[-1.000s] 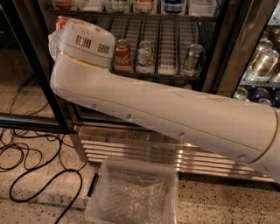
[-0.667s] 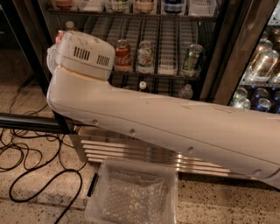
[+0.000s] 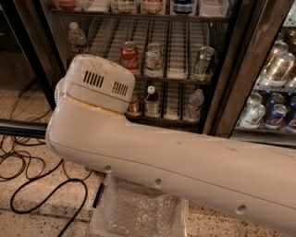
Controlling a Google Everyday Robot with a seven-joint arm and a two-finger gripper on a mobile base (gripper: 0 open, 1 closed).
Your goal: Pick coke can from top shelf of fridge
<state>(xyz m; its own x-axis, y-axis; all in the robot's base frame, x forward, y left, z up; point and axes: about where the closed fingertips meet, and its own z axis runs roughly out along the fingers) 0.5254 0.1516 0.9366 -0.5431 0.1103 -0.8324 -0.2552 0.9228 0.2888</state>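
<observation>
The fridge [image 3: 221,92] stands open ahead, with wire racks of drinks. Its top shelf [image 3: 138,17] runs along the upper edge of the view, and the items on it are cut off. A reddish item [image 3: 66,3] sits at that shelf's left end; I cannot tell whether it is the coke can. One rack down stands a red can with white script [image 3: 129,56]. My white arm [image 3: 185,159] crosses the whole view, its blocky joint [image 3: 98,83] in front of the lower racks. The gripper is out of view.
A white can [image 3: 153,58] and a green can [image 3: 203,60] share the rack with the red one. Below stand a brown-gold can [image 3: 134,105], a bottle of dark drink and a clear bottle. On the floor lie a clear plastic bin [image 3: 138,217] and black cables [image 3: 27,185]. A second fridge compartment [image 3: 273,92] lies right.
The arm's joint has dropped lower in the view. The cans on the racks have not moved.
</observation>
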